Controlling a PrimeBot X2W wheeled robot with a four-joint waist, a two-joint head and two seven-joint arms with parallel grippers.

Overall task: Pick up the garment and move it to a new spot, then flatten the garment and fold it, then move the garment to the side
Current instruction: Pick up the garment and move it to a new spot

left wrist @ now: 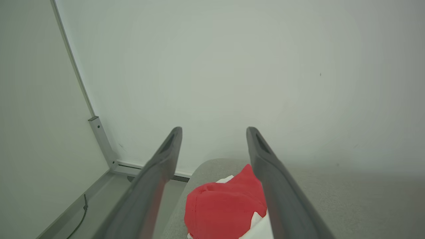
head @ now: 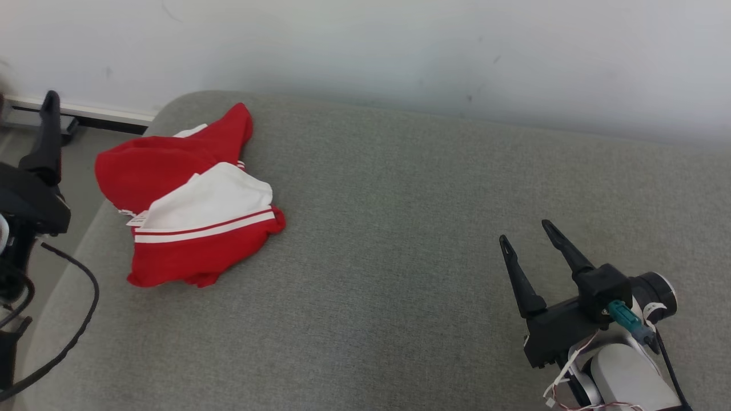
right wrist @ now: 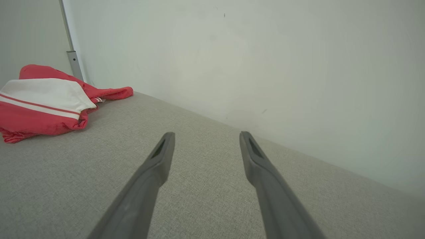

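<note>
Looking down, we see the garment, red with white panels and stripes, lying crumpled at the far left corner of the grey cushion. It is close to the cushion's left edge and just short of the wall.

Our left gripper hangs off the cushion's left side, beside the garment but apart from it. Its fingers stand wide apart with nothing between them. Along them the red heap lies low and ahead, partly behind the right finger.

Our right gripper is at the near right, over bare cushion, well apart from the garment, which lies far to its left. Its jaws too are spread wide and empty, and the fingers point toward the wall. From the right wrist the garment sits at the upper left, resting on the cushion, with one narrow red end stretched out along the wall.

A black cable loops by the left arm, off the cushion's left edge. Neither gripper touches the garment.
</note>
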